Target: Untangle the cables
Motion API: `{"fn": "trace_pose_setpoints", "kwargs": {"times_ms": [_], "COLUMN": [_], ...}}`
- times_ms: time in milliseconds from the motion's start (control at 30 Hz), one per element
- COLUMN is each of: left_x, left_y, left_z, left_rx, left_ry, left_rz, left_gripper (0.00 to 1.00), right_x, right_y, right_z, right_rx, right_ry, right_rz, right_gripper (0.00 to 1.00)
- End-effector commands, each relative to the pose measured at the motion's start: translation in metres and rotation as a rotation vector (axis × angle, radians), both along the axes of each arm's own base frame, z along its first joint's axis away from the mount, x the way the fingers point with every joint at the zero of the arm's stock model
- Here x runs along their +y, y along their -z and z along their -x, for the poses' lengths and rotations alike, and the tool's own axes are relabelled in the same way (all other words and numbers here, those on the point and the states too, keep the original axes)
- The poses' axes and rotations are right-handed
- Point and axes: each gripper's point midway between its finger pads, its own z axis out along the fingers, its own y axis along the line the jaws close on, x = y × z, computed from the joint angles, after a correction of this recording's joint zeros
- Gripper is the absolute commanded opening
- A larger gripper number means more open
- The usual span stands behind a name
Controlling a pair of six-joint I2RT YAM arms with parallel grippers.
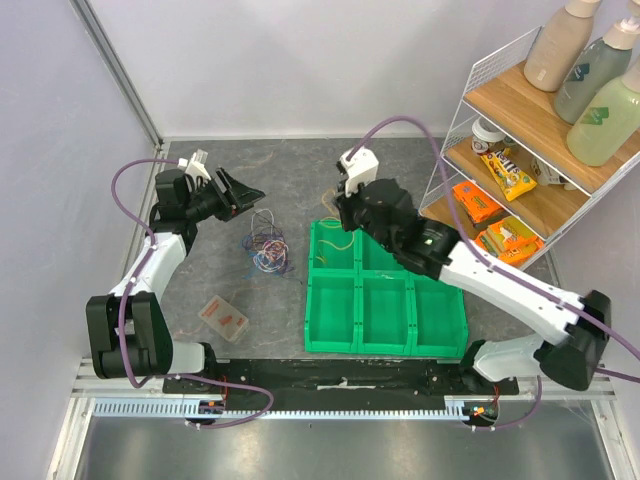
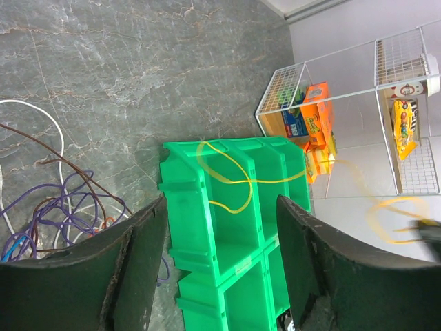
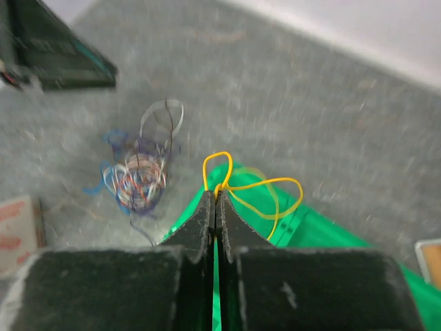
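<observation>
Right end effector (image 3: 216, 196) pinches a looped yellow cable (image 3: 265, 186); left end effector (image 2: 222, 207) gapes empty near the tangled multicoloured cables (image 1: 266, 243).

blurred: cables (image 3: 136, 176), right wrist view | cut off: perhaps half of them, left wrist view's left edge

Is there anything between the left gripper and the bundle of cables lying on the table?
Nothing visible. The open left gripper hangs just beside the bundle of cables, only bare table between them. The green bin stands on the bundle's far side.
</observation>
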Motion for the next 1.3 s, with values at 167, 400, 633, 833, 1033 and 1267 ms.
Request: {"fn": "trace_pose_setpoints", "kwargs": {"times_ms": [167, 400, 633, 833, 1033, 1267], "left_x": [0.009, 0.013, 0.010, 0.008, 0.008, 0.008], "left_y": [-0.008, -0.003, -0.006, -0.011, -0.010, -0.008], "left_z": [-0.002, -0.004, -0.003, -0.001, -0.001, -0.001], "left_rx": [-0.033, -0.013, -0.019, -0.032, -0.028, -0.022], "left_ry": [-0.052, -0.069, -0.053, -0.045, -0.038, -0.038], "left_rz": [-0.042, -0.061, -0.045, -0.031, -0.017, -0.019], "left_gripper": [0.70, 0.70, 0.69, 0.69, 0.69, 0.69], "right_x": [0.037, 0.051, 0.027, 0.020, 0.024, 0.014], "right_y": [0.124, 0.132, 0.090, 0.070, 0.037, 0.031], "right_z": [-0.008, 0.021, 0.059, 0.104, 0.136, 0.165], "right_rx": [0.438, 0.602, 0.593, 0.646, 0.614, 0.653], "right_ry": [-0.085, -0.240, -0.264, -0.322, -0.375, -0.403], "right_rz": [-0.093, -0.062, -0.077, -0.108, -0.138, -0.173], "right_gripper": [0.00, 0.00, 0.00, 0.00, 0.00, 0.00]}}
